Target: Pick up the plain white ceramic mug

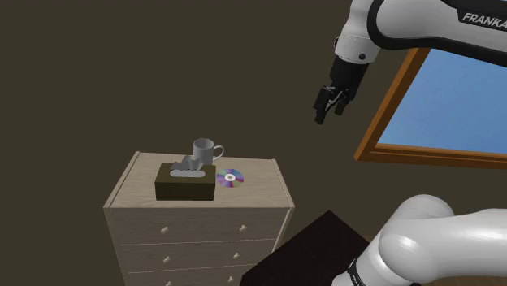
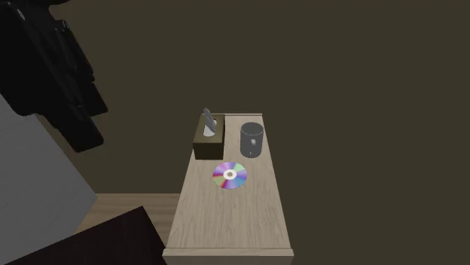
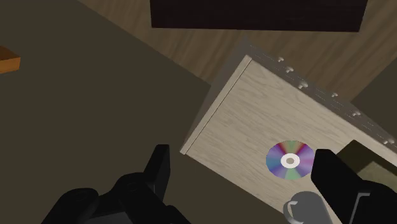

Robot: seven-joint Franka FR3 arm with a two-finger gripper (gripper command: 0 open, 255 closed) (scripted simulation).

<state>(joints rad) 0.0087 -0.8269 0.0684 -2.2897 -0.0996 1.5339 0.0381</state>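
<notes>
Mug point(image 1: 205, 151) on dresser point(image 1: 262, 185), beside disc point(image 1: 230, 177)

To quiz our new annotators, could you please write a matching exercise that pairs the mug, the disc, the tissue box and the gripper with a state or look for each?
Things:
1 mug
2 disc
3 tissue box
4 gripper

States:
A open, in the air
B flat, rainbow-coloured
C upright, with a handle
D dark, a tissue sticking out

Pairs: 1-C, 2-B, 3-D, 4-A.
</notes>
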